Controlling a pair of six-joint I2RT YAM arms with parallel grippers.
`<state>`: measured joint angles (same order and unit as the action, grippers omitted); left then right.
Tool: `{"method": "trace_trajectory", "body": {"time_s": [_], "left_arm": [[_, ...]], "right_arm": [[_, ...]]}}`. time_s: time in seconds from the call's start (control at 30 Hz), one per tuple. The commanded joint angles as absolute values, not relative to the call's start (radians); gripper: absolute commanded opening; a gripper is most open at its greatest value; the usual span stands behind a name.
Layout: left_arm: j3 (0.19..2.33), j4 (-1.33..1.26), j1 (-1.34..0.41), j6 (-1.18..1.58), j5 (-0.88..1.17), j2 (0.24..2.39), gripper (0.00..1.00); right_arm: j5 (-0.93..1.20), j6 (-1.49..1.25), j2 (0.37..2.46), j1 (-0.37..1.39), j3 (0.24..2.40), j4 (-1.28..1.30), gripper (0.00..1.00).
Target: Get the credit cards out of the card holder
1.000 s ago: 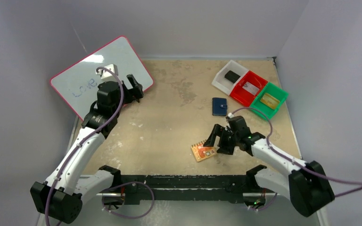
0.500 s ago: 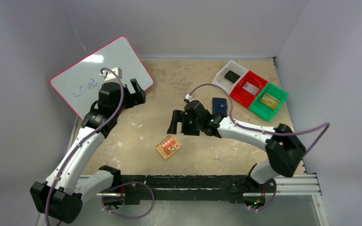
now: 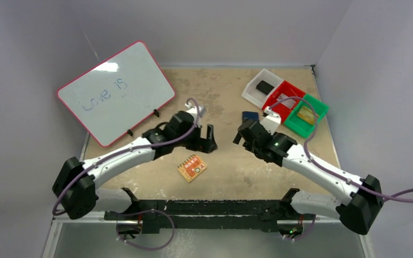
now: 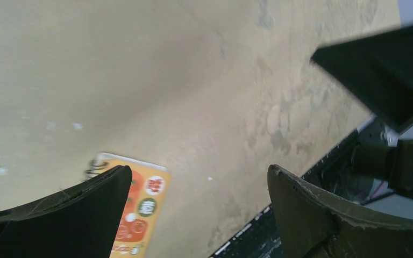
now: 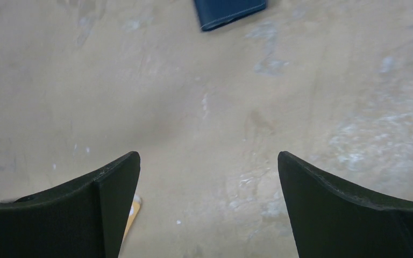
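Note:
The card holder point(image 3: 249, 114) is a navy-blue wallet lying closed on the table, partly hidden behind my right arm. Its lower edge also shows at the top of the right wrist view point(image 5: 230, 11). No credit cards show outside it. My right gripper point(image 3: 241, 133) is open and empty, just in front of the wallet, over bare table point(image 5: 208, 161). My left gripper point(image 3: 208, 138) is open and empty at mid-table, above the orange pad, with its fingers apart over the table point(image 4: 199, 177).
An orange spiral pad point(image 3: 192, 167) lies near the front centre and shows in the left wrist view point(image 4: 140, 209). White point(image 3: 254, 92), red point(image 3: 273, 108) and green point(image 3: 296, 126) bins stand at the back right, each with a small flat item. A whiteboard point(image 3: 115, 91) leans at the back left.
My left arm has swung from the whiteboard to mid-table. My right gripper has pulled back right, to just in front of the wallet. The orange pad had slid left earlier and now rests.

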<state>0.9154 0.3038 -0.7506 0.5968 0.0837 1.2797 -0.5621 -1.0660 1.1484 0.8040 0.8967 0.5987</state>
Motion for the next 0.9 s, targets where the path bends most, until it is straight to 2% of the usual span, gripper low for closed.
{"method": "trace_trajectory", "body": {"time_s": [0.0, 0.17, 0.43, 0.6, 0.87], "left_arm": [[0.907, 0.143, -0.903, 0.695, 0.100, 1.371, 0.98], [0.944, 0.133, -1.030, 0.709, 0.087, 1.530, 0.97], [0.928, 0.291, -1.041, 0.673, -0.044, 1.601, 0.96], [0.906, 0.406, -0.985, 0.677, -0.158, 1.589, 0.97], [0.812, 0.502, -0.795, 0.762, -0.335, 1.490, 0.98]], "right_arm": [[-0.836, -1.242, 1.032, 0.798, 0.910, 0.805, 1.00], [-0.894, -1.229, 0.891, 0.799, 0.867, 0.758, 1.00], [-0.958, -1.236, 0.788, 0.799, 0.823, 0.740, 0.99], [-0.977, -1.231, 0.824, 0.799, 0.821, 0.749, 1.00], [-0.978, -1.192, 0.894, 0.780, 0.842, 0.745, 1.00]]}}
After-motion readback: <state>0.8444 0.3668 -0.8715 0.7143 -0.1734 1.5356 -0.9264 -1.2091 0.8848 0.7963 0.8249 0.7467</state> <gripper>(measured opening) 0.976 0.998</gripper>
